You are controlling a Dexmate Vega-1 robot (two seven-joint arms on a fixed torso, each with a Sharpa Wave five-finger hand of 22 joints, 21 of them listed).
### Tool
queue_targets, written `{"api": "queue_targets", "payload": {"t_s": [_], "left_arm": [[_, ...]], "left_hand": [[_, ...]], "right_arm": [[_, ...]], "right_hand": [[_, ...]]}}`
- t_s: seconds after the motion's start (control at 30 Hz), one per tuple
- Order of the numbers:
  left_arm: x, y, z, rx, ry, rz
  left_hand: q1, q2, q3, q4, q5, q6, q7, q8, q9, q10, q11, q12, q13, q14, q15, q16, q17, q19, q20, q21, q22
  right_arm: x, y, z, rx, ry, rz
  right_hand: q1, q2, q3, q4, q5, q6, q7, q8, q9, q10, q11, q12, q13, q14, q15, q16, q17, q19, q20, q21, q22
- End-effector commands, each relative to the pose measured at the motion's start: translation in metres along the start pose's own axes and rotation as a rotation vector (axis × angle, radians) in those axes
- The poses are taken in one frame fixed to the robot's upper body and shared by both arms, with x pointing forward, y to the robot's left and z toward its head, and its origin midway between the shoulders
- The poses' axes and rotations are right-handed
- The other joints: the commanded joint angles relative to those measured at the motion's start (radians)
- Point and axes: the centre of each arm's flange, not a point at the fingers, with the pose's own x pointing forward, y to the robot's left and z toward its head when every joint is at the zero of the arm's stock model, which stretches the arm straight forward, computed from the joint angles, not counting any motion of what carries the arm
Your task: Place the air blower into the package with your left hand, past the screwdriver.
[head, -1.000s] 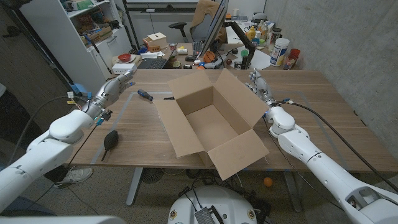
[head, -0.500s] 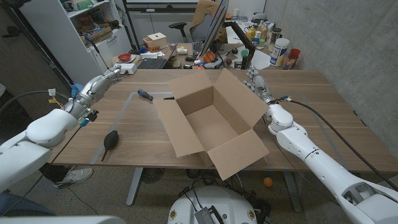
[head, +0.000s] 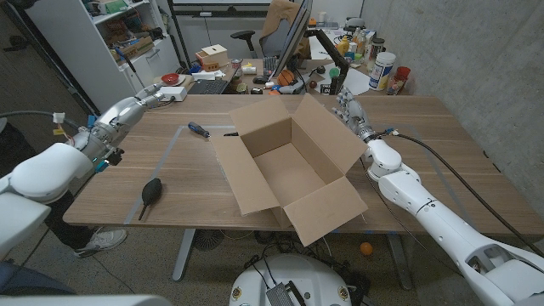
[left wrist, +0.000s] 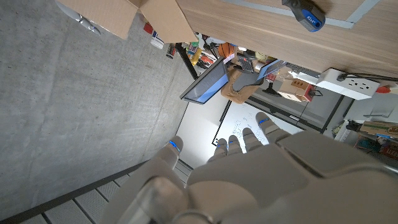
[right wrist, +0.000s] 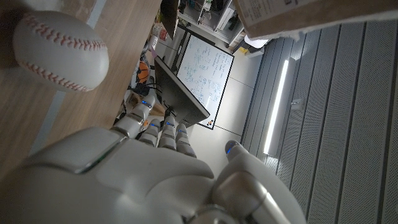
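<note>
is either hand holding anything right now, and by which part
Nothing is held. The left hand and right hand are empty; the air blower lies untouched on the table.

A baseball (right wrist: 59, 53) sits on the wooden worktop (head: 425, 144) w/ a cluttered desk (monitor (head: 287, 38), bottles) and a shelf unit (head: 102, 42) behind.

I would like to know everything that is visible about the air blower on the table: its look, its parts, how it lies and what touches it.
The air blower is small and black, with a round bulb that looks like rubber and a thin nozzle. It lies on its side on the wooden table, near the front edge on the robot's left, nozzle pointing toward that edge. Only the table touches it. The left hand is raised far behind it, and the cardboard box stands apart on its right.
</note>
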Motion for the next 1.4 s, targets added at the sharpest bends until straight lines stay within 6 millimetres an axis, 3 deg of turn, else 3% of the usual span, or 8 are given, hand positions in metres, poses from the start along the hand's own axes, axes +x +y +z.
{"api": "queue_targets", "payload": {"t_s": [0.03, 0.17, 0.37, 0.5, 0.7, 1.0, 1.2, 1.4], "left_arm": [[-0.038, 0.011, 0.033, 0.195, 0.128, 0.003], [-0.051, 0.011, 0.045, 0.242, 0.174, 0.008], [-0.072, 0.011, 0.06, 0.29, 0.296, 0.019], [-0.082, 0.014, 0.059, 0.27, 0.373, 0.036], [-0.092, 0.017, 0.047, 0.246, 0.467, 0.058], [-0.094, 0.024, 0.039, 0.273, 0.557, 0.087], [-0.089, 0.029, 0.038, 0.295, 0.61, 0.088], [-0.077, 0.035, 0.039, 0.334, 0.662, 0.031]], "left_hand": [[0.014, 0.021, 0.002, -0.015, -0.003, -0.046, 0.0, -0.001, 0.002, -0.03, 0.004, 0.0, 0.005, -0.018, 0.004, 0.0, 0.001, -0.011, 0.011, -0.004, 0.002], [0.021, 0.009, -0.001, -0.028, -0.008, -0.053, 0.0, 0.0, 0.003, -0.028, 0.003, 0.003, 0.006, -0.008, 0.006, 0.005, 0.002, -0.002, 0.03, -0.002, 0.002], [0.028, 0.001, -0.002, -0.041, -0.013, -0.07, 0.014, -0.001, 0.003, -0.024, 0.026, 0.007, 0.007, 0.003, 0.015, 0.008, 0.003, 0.007, 0.049, -0.001, 0.003], [0.034, -0.004, -0.003, -0.052, -0.017, -0.073, 0.031, 0.003, 0.003, -0.017, 0.047, 0.011, 0.009, 0.011, 0.028, 0.011, 0.004, 0.019, 0.064, 0.002, 0.004], [0.039, -0.002, -0.001, -0.059, -0.02, -0.064, 0.044, 0.008, 0.004, -0.009, 0.056, 0.015, 0.01, 0.018, 0.036, 0.013, 0.005, 0.032, 0.067, 0.005, 0.004], [0.053, -0.064, -0.024, -0.104, -0.037, -0.046, 0.043, 0.017, 0.004, 0.013, 0.057, 0.023, 0.011, 0.042, 0.036, 0.018, 0.007, 0.051, 0.065, 0.006, 0.003], [0.074, -0.114, -0.041, -0.148, -0.046, -0.022, 0.06, 0.025, 0.005, 0.044, 0.082, 0.032, 0.013, 0.069, 0.046, 0.024, 0.009, 0.06, 0.072, 0.002, 0.002], [0.088, -0.128, -0.044, -0.168, -0.048, -0.003, 0.068, 0.03, 0.006, 0.062, 0.089, 0.037, 0.014, 0.079, 0.051, 0.025, 0.009, 0.067, 0.077, 0.001, 0.002]], "right_arm": [[0.007, -0.005, 0.004, 0.003, -0.015, 0.021], [0.011, -0.005, 0.004, 0.004, -0.017, 0.034], [0.019, -0.004, 0.005, 0.006, -0.023, 0.056], [0.025, -0.002, 0.006, 0.006, -0.029, 0.072], [0.033, 0.003, 0.003, 0.005, -0.027, 0.094], [0.04, 0.005, 0.001, 0.0, -0.022, 0.105], [0.043, 0.004, 0.001, -0.002, -0.027, 0.107], [0.046, 0.003, 0.0, -0.003, -0.029, 0.107]], "right_hand": [[-0.003, -0.006, -0.002, -0.002, 0.007, 0.004, 0.01, 0.007, 0.002, 0.005, 0.003, 0.005, 0.005, 0.004, 0.003, 0.005, 0.003, 0.01, -0.001, 0.007, 0.004], [-0.003, -0.006, -0.002, -0.002, 0.007, 0.005, 0.01, 0.007, 0.002, 0.006, 0.004, 0.005, 0.005, 0.004, 0.003, 0.005, 0.002, 0.01, -0.001, 0.007, 0.004], [-0.002, -0.007, -0.003, -0.003, 0.008, 0.006, 0.011, 0.007, 0.002, 0.007, 0.006, 0.005, 0.005, 0.005, 0.004, 0.005, 0.002, 0.011, 0.0, 0.006, 0.004], [-0.002, -0.008, -0.004, -0.003, 0.008, 0.006, 0.01, 0.007, 0.002, 0.007, 0.005, 0.005, 0.005, 0.006, 0.004, 0.005, 0.002, 0.011, 0.0, 0.006, 0.004], [-0.002, -0.009, -0.005, -0.004, 0.009, 0.007, 0.01, 0.007, 0.003, 0.009, 0.005, 0.006, 0.005, 0.006, 0.003, 0.005, 0.002, 0.012, 0.001, 0.006, 0.004], [-0.001, -0.011, -0.006, -0.006, 0.01, 0.008, 0.011, 0.007, 0.003, 0.01, 0.006, 0.005, 0.005, 0.008, 0.002, 0.005, 0.001, 0.015, 0.001, 0.007, 0.004], [0.0, -0.012, -0.007, -0.008, 0.011, 0.009, 0.01, 0.007, 0.003, 0.009, 0.006, 0.005, 0.005, 0.009, 0.003, 0.005, 0.001, 0.015, 0.002, 0.007, 0.004], [0.0, -0.013, -0.008, -0.008, 0.011, 0.01, 0.01, 0.007, 0.003, 0.01, 0.005, 0.005, 0.006, 0.01, 0.004, 0.005, 0.001, 0.016, 0.001, 0.007, 0.004]]}}
